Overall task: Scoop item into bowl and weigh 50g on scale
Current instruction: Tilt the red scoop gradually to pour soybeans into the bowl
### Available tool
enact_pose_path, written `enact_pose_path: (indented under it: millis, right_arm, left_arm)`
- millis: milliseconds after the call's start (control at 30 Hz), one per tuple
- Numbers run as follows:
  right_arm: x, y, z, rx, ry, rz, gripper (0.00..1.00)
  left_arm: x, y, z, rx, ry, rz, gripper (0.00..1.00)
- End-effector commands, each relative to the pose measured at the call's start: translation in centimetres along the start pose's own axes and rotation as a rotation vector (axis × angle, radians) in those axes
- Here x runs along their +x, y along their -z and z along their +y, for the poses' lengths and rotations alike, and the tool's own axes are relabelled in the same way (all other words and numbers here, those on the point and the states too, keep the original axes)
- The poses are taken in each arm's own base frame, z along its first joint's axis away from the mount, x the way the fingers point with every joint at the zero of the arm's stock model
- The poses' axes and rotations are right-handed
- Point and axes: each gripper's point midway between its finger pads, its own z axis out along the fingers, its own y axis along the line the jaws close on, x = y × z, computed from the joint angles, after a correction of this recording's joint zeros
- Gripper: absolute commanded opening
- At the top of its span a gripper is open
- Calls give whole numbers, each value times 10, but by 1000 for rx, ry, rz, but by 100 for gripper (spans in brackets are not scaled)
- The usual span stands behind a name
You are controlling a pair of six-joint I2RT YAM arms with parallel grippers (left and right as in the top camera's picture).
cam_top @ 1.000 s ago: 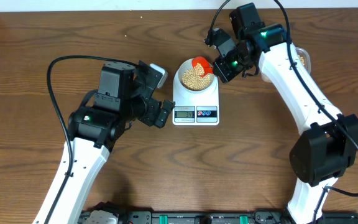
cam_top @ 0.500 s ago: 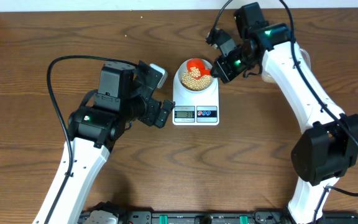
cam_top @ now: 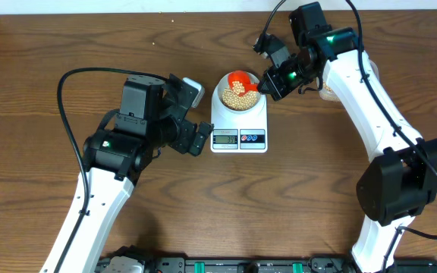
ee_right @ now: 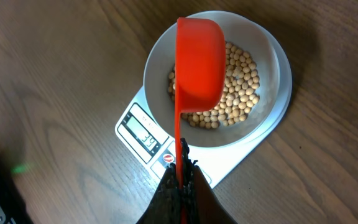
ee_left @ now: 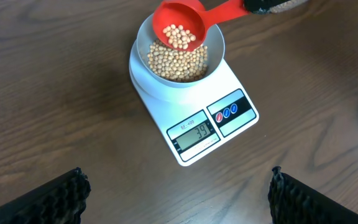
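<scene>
overhead: the right gripper (cam_top: 268,82) is clamped on the handle of a red plastic measuring scoop (cam_top: 240,78). the handle's long axis runs from the gripper leftward, so the cup sits over the rear part of the small round pale bowl (cam_top: 219,97). the bowl stands on the white flat rectangular digital scale (cam_top: 238,125), mid-table on dark brown wood (cam_top: 51,45). the small round tan-yellow beans (cam_top: 237,96) lie heaped inside the bowl. the left gripper (cam_top: 197,114) waits just left of the scale, spread wide and grasping nothing. it is farther from the bowl than the right, and the pour belongs to the right arm.

left wrist: the scoop's cup (ee_left: 180,28) faces this camera with a few beans in it, hanging above the bowl's far rim (ee_left: 143,46). the grey lcd display (ee_left: 193,132) appears to read 39. the left fingers (ee_left: 55,196) stand far apart at the lower corners, with bare wood between them and the scale.

right wrist: the fingers pinch the handle at the bottom edge. the scoop (ee_right: 199,62) shows its back and points straight away over the left half of the bowl (ee_right: 272,56).

judgement: the load falls short of fifty, so the coming move is a slow roll of the wrist to trickle beans. the cup lies within the rim, leaving little chance of spilling.
</scene>
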Motion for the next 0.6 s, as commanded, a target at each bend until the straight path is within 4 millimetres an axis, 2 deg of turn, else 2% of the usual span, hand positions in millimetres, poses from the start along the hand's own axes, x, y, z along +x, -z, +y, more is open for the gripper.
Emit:
enact_pose_path:
  millis: [0, 567]
  right_arm:
    - [-11, 17, 2, 32, 23, -41, 1]
    - [-9, 7, 1, 167, 137, 16, 1]
  left_arm:
    - [1, -1, -3, 14, -3, 1, 94]
    - [1, -1, -3, 14, -3, 1, 94]
